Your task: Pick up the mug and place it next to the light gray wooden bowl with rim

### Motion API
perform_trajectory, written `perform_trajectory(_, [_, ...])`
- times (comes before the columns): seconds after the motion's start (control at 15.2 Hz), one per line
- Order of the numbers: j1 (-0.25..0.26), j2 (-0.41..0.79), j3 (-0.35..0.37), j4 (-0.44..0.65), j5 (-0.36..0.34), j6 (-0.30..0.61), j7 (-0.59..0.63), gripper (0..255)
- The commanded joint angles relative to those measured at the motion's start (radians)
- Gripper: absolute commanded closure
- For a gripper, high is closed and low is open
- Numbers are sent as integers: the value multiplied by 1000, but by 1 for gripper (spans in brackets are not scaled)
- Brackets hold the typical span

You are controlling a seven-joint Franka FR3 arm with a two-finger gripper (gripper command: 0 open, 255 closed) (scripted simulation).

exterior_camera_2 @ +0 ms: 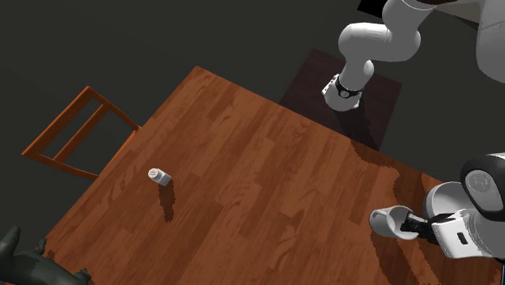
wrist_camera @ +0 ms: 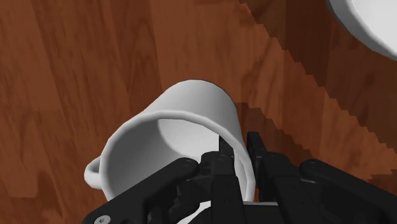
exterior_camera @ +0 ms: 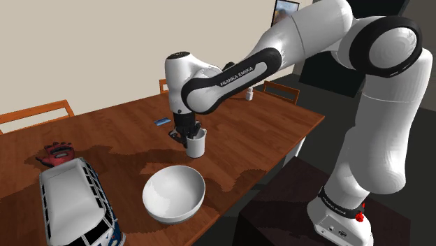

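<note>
Wrist view shows gripper (wrist_camera: 239, 150) clamped on mug (wrist_camera: 191, 105)

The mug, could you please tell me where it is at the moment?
In the shoulder view the white mug is near the middle of the brown table, just beyond the white bowl, with its wall clasped between the fingers.

Worktop (exterior_camera_2: 267, 178): brown wood planks, seen from above. Small white shaker (exterior_camera_2: 159, 176) sits near the edge with the chair (exterior_camera_2: 77, 133), which is an orange-brown wood frame just outside that edge. Arm base (exterior_camera_2: 344, 87) is on a dark stand (exterior_camera_2: 307, 81) past the adjacent edge. White mug (exterior_camera_2: 385, 220) is on the stand side, well apart from the shaker, with the black claw (exterior_camera_2: 411, 227) on its rim. There's a dark greenish shape (exterior_camera_2: 28, 263) off the corner beyond the shaker, cut off so I can't identify it.
</note>
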Motion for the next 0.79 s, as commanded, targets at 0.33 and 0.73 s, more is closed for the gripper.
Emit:
perform_trajectory(0.33, [2,24,-2,-22,-10,45,9,255])
perform_trajectory(0.73, [2,24,-2,-22,-10,45,9,0])
